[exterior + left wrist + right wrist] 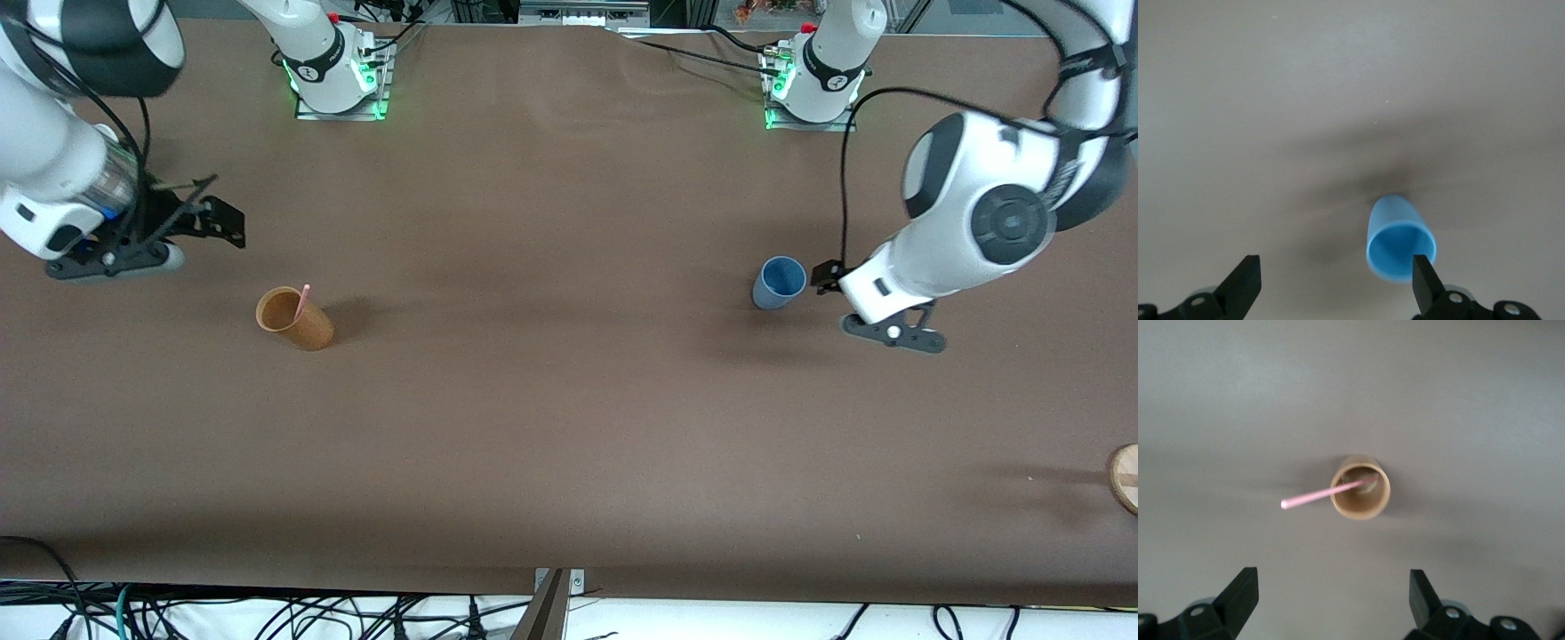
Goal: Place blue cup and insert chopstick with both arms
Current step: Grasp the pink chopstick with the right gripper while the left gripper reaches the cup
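Front view is showing the brown table taking up nearly everything, with the 2 white arms reaching in from their bases along its upper edge. At the left arm's end the left gripper is hanging well above the blue cup, and in the left wrist view its fingers are standing spread wide, with one finger hiding part of the cup's rim and the cup sitting off-centre between them, not yet pinched. At the right arm's end the right gripper is hovering high above the tan cup; its fingers are likewise spread and holding nothing (the right wrist view is making that plain). Smallest of all, the pink chopstick is leaning inside the tan cup, its free end sticking out past the rim.

Judging from this, the task is barely begun: the blue cup is not gripped or placed, and the chopstick is yet to be lifted out and inserted into it.
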`<state>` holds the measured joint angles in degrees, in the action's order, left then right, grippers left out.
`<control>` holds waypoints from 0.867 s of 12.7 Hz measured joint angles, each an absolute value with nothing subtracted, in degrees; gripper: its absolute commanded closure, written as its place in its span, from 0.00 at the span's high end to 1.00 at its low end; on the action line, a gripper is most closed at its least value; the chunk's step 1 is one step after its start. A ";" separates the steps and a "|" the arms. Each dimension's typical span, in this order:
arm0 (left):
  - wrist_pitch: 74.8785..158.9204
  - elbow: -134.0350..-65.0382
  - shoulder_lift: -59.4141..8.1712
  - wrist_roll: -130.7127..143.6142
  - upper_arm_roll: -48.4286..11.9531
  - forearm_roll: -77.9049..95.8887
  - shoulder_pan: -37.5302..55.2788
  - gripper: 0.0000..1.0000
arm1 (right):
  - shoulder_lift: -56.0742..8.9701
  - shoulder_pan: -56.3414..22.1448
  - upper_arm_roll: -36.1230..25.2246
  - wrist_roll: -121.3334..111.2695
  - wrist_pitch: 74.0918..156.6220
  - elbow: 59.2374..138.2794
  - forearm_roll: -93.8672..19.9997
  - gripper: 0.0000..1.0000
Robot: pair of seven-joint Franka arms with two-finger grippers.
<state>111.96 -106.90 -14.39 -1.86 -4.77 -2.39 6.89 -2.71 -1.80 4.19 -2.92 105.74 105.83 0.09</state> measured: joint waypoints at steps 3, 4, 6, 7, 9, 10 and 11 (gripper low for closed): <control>123.65 -116.63 -15.14 -2.16 -4.85 -6.00 7.96 1.00 | -7.66 -1.97 6.04 1.18 113.37 108.08 -0.72 0.99; 124.00 -118.01 -15.09 -2.30 -5.10 -7.07 8.02 1.00 | -9.18 -1.98 6.07 1.71 114.57 108.10 -2.14 0.95; 123.89 -119.88 -14.50 -2.69 -5.86 -7.48 8.04 1.00 | -11.26 -1.81 5.95 1.87 116.42 108.10 -4.53 0.91; 123.88 -121.19 -14.11 -2.70 -6.53 -7.58 8.06 1.00 | -11.97 -1.71 5.92 1.99 116.96 108.10 -4.89 0.89; 125.43 -123.69 -13.83 -2.70 -7.35 -7.66 8.08 1.00 | -13.01 -1.66 5.90 2.18 117.67 108.48 -6.29 0.88; 126.82 -124.49 -13.84 -2.70 -7.36 -7.87 8.02 0.99 | -13.30 -1.66 5.90 2.19 118.32 109.23 -6.91 0.86; 127.40 -124.88 -13.87 -2.71 -7.36 -8.35 7.91 0.95 | -13.39 -1.66 5.90 2.21 118.90 110.25 -7.18 0.84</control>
